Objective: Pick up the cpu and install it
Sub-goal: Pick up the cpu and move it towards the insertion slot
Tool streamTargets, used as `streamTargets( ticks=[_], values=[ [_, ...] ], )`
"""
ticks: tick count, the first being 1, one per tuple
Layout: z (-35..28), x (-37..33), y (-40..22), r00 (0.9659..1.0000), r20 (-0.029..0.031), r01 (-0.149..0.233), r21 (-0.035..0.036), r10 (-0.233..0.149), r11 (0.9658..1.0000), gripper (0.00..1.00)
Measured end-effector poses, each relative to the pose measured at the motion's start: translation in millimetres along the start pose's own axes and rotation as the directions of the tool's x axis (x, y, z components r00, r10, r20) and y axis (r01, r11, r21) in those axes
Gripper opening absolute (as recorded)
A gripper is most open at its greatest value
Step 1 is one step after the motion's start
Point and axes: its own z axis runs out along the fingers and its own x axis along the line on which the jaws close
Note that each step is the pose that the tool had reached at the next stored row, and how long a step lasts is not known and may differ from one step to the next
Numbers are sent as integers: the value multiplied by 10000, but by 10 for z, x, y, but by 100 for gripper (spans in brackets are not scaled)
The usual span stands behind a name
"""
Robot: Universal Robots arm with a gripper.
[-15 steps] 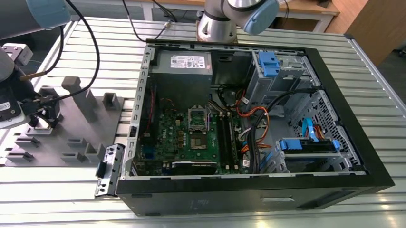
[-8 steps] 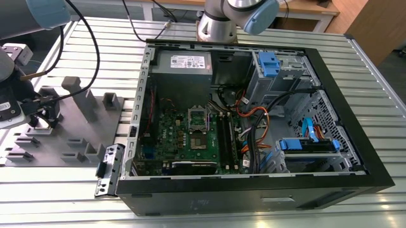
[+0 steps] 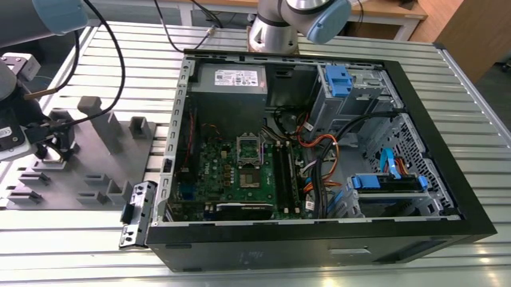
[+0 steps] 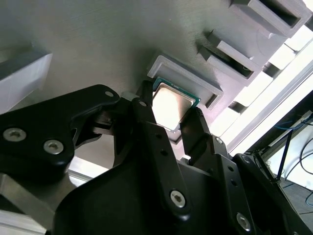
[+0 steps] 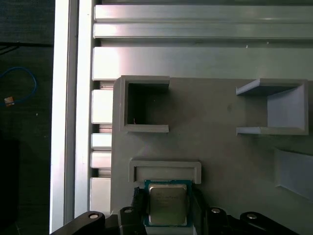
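Note:
The cpu (image 5: pixel 167 204), a small square chip with a shiny grey metal top, lies between my two black fingers just beside a shallow framed pocket (image 5: pixel 165 169) of the grey fixture tray. In the second wrist view the cpu (image 4: pixel 170 105) shows with one finger (image 4: pixel 146 117) on one edge and the other finger against the opposite edge. My gripper (image 4: pixel 172 116) is shut on the cpu. In the exterior view the gripper (image 3: pixel 52 150) hangs over the grey fixture tray (image 3: pixel 88 179) at the exterior view's left, outside the computer case.
The open computer case (image 3: pixel 319 149) lies on the slatted metal table, with the green motherboard and its metal-framed socket (image 3: pixel 250 149) inside. Cables, blue drive brackets and the power supply (image 3: pixel 231 78) crowd the case. Upright grey blocks (image 3: pixel 104 122) stand on the fixture tray near the gripper.

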Motion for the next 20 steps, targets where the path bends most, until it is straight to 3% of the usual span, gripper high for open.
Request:
streamTargets(
  ticks=[20],
  values=[
    [-2,10,0,10000,0,0,0,0,10000,47]
  ],
)
